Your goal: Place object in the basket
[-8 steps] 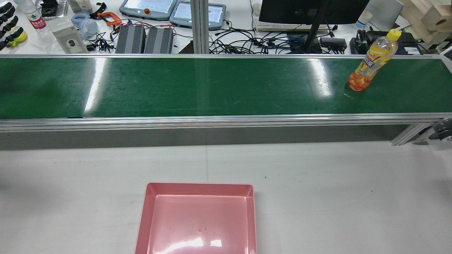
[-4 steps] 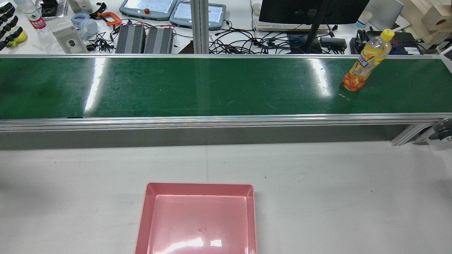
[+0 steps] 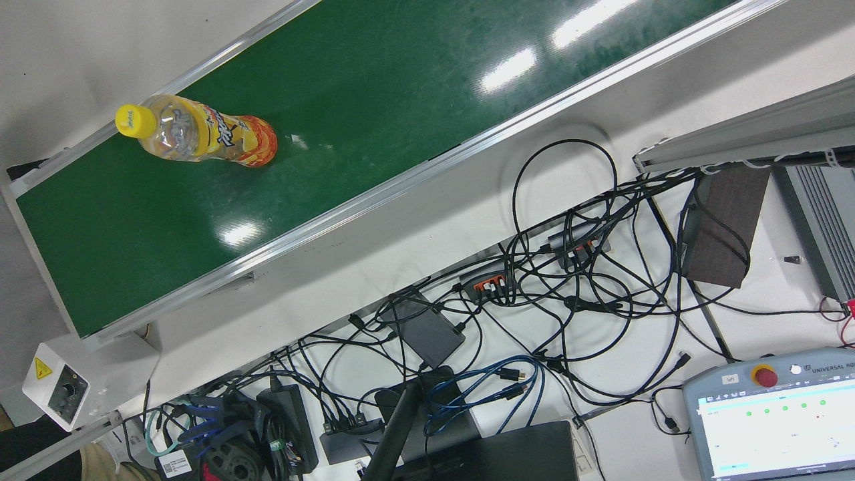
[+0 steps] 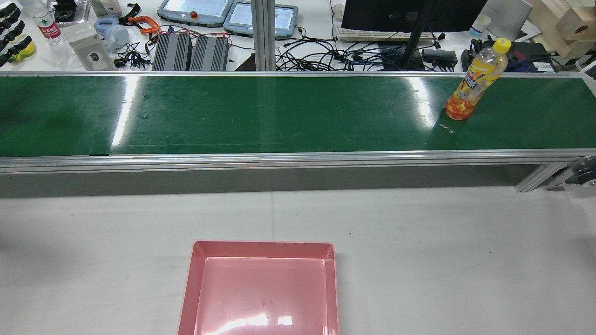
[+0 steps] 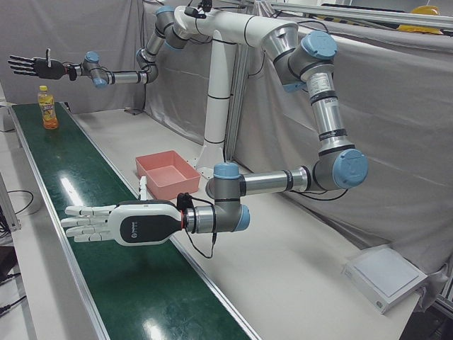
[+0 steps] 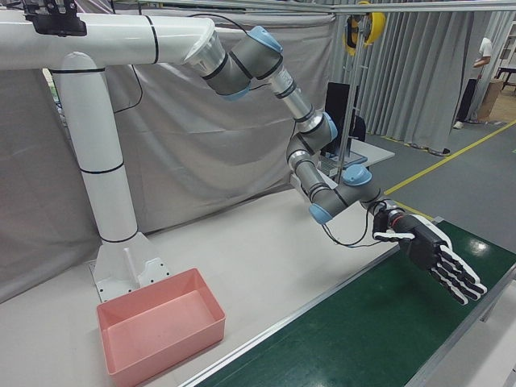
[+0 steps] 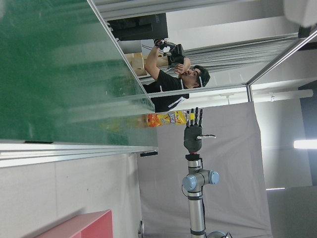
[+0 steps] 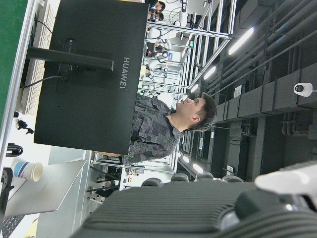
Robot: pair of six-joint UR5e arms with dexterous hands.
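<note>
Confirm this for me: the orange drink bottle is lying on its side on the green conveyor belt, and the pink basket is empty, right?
Not quite. The orange drink bottle stands upright on the green conveyor belt, yellow cap on top, as the rear view and the left-front view show. The pink basket is indeed empty.

We read "HUAWEI" in pale letters on the back of the black flat monitor (image 8: pixel 94 74) in the right hand view, running sideways as that picture lies. In the front view, "UNIVERSAL RO", cut off by the frame edge, stands on the grey teach pendant with the red stop button (image 3: pixel 775 421). The yellow-capped clear plastic drink bottle with the orange label (image 3: pixel 200 137) carries printing we cannot make out.
</note>
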